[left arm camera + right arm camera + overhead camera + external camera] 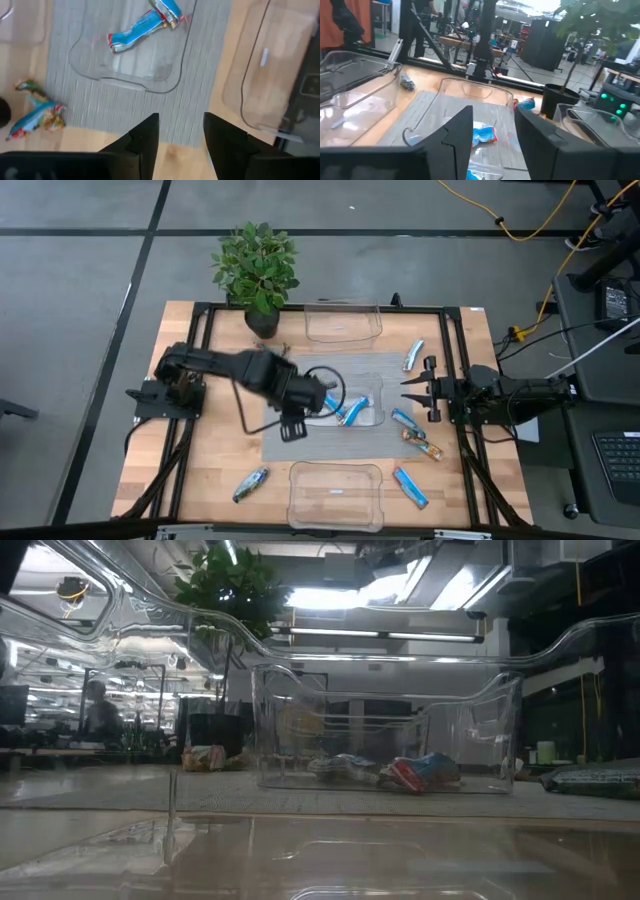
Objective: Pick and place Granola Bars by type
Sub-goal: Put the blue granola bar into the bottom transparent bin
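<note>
A clear bin (pixel 362 418) stands in the middle on a grey mat and holds bright blue bars (pixel 348 411) (pixel 136 34) (pixel 483 135). My left gripper (pixel 293 426) (pixel 180 134) is open above the mat beside that bin's left near corner and holds nothing. My right gripper (pixel 412 390) (pixel 492 134) is open at the bin's right side, pointing at it, also holding nothing. Loose bars lie flat on the table: a blue one (pixel 413 355), a silvery-blue one (pixel 407 420), a brown-orange one (pixel 422 444), another blue one (pixel 410 487) and a silvery-green one (pixel 250 483).
Clear bins stand at the far edge (pixel 343 322) and the near edge (pixel 335 495). A potted plant (pixel 258 270) stands at the far left beside the far bin. A black frame (pixel 200 360) runs round the table's edge. Bare wood shows at the near left.
</note>
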Controlling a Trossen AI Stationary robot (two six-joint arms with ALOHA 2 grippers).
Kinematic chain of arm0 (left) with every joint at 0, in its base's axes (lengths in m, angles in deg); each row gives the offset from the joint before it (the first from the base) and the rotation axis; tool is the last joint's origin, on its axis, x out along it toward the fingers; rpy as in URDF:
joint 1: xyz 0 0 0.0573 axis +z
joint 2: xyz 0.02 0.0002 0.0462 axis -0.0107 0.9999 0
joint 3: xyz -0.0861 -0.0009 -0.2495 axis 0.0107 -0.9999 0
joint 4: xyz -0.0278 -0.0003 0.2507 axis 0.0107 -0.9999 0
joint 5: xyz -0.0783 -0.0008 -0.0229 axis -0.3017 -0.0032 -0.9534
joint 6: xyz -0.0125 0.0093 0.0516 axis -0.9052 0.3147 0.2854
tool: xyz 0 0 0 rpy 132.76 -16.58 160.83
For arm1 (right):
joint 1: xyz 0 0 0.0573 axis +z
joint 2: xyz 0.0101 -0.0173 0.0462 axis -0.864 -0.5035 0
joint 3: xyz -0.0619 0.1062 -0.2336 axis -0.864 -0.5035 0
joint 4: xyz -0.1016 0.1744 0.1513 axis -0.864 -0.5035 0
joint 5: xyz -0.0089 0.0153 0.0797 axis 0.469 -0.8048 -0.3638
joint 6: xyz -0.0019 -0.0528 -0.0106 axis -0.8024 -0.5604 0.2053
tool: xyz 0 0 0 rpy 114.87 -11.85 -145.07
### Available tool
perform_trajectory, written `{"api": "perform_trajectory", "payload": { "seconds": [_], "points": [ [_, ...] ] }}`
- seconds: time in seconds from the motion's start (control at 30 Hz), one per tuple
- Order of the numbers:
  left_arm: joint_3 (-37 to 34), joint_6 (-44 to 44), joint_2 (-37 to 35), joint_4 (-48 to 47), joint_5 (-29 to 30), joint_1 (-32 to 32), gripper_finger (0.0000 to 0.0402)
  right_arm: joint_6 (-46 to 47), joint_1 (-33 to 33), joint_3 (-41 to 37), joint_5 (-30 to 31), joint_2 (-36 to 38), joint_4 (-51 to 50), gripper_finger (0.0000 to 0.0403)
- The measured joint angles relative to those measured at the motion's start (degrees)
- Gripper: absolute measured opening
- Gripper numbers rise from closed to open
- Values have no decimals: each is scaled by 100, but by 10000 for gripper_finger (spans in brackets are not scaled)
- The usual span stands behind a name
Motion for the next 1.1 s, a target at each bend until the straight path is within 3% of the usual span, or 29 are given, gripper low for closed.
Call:
{"api": "perform_trajectory", "payload": {
  "seconds": [0.2, 0.43, 0.63, 1.1],
  "points": [
    [-343, -1094, -33, 19, 735, -865, 145, 2, 0, 2, 129, 0, 22, 149],
    [-2324, -3327, -379, 120, 518, -2046, 144, 31, 0, 1, 130, 0, 22, 149],
    [-3498, -5007, -667, 1275, 412, -2925, 143, 28, 0, 1, 128, 0, 22, 149],
    [-4421, -6796, -671, 2947, 521, -4045, 156, 28, 0, 2, 126, 0, 17, 149]
  ]
}}
